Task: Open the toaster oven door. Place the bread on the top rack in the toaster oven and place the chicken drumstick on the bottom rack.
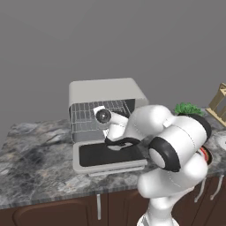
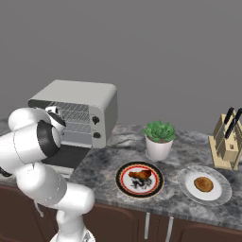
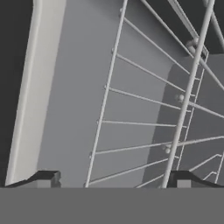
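Toaster oven door [image 1: 110,155] dropped flat, oven open. Hand [image 3: 111,180] at the oven mouth, jaws wide, empty, facing rack wires [image 3: 144,98]. Bread [image 2: 203,184] on grey plate [image 2: 186,189], drumstick [image 2: 141,175] on red-rimmed plate [image 2: 124,185], both well right on table [image 2: 108,165]. Next likely: back out, swing right; clear room past plant [image 2: 159,139].

The marbled counter [image 2: 108,165] carries the toaster oven [image 2: 80,111], potted plant [image 2: 159,140], two plates [image 2: 140,179] and knife block [image 2: 228,140].
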